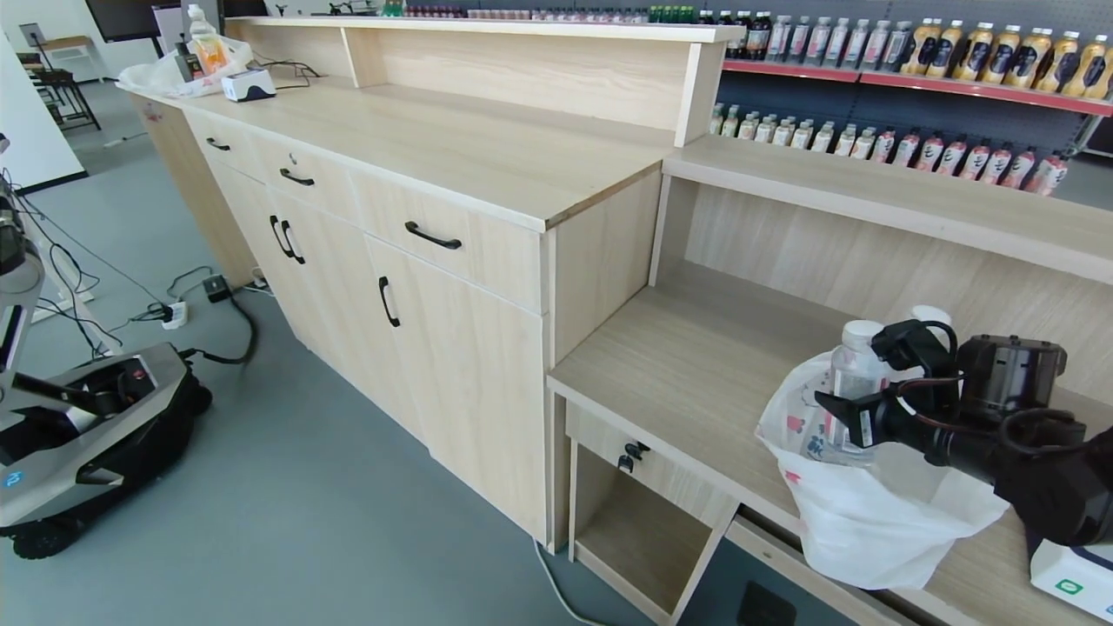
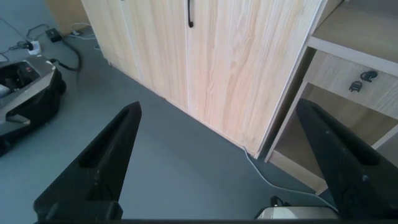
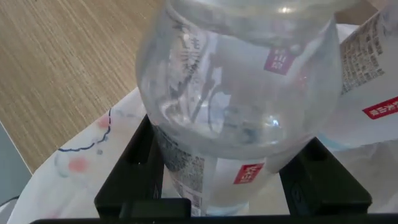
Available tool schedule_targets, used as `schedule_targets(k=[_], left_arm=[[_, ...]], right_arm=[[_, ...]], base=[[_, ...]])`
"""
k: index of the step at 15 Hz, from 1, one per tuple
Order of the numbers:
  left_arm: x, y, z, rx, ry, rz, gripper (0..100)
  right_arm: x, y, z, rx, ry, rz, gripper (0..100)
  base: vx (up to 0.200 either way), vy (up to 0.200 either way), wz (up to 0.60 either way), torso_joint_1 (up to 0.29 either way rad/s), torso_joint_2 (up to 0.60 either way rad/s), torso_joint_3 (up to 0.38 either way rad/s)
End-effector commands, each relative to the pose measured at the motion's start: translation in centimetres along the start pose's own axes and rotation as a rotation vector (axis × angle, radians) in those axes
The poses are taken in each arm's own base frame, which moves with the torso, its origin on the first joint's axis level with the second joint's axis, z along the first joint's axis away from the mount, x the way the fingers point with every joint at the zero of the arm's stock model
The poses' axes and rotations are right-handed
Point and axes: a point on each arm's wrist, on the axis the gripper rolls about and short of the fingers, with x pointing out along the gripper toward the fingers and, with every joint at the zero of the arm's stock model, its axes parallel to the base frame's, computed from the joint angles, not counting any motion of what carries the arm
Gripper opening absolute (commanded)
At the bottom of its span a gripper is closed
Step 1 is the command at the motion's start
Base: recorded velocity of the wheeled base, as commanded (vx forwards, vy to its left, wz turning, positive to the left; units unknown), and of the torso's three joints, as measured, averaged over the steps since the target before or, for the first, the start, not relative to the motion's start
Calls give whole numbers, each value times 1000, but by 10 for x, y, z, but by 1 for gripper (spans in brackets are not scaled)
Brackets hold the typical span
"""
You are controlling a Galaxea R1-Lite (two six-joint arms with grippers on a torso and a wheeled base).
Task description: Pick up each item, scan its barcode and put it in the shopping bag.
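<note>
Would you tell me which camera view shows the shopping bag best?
The head view: it takes in most of the white shopping bag on the counter. The right wrist view catches a printed edge of it behind the bottle; the left wrist view faces the floor and cabinet.

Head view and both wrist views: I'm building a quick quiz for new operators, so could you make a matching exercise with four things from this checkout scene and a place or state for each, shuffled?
Things:
1. water bottle
2. shopping bag
3. left end effector
4. shelf drinks

Places or states:
A. open, above the grey floor
B. white, resting on the low counter
C. clear, gripped by the right end effector
D. lined up in rows beyond the low counter

Pairs: 1-C, 2-B, 3-A, 4-D
</note>
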Motion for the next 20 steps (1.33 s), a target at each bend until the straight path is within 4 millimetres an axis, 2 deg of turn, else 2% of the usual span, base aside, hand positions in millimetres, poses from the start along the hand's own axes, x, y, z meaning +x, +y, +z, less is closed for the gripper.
schedule_targets(k=[1,5,18,19,20], left_arm=[[0,0,0,0,0,0,100],[0,0,0,0,0,0,100],[0,0,0,0,0,0,100],[0,0,0,0,0,0,100],[0,0,0,0,0,0,100]], right_arm=[[4,2,-4,34,12,9,0],[4,9,-3,125,18,32,0],[0,15,-4,128,26,50,0],[-1,15,-4,129,29,49,100],[-1,15,-4,125,27,52,100]], base=[[0,0,0,0,0,0],[0,0,0,0,0,0],[0,0,0,0,0,0],[0,0,0,0,0,0],[0,0,0,0,0,0]])
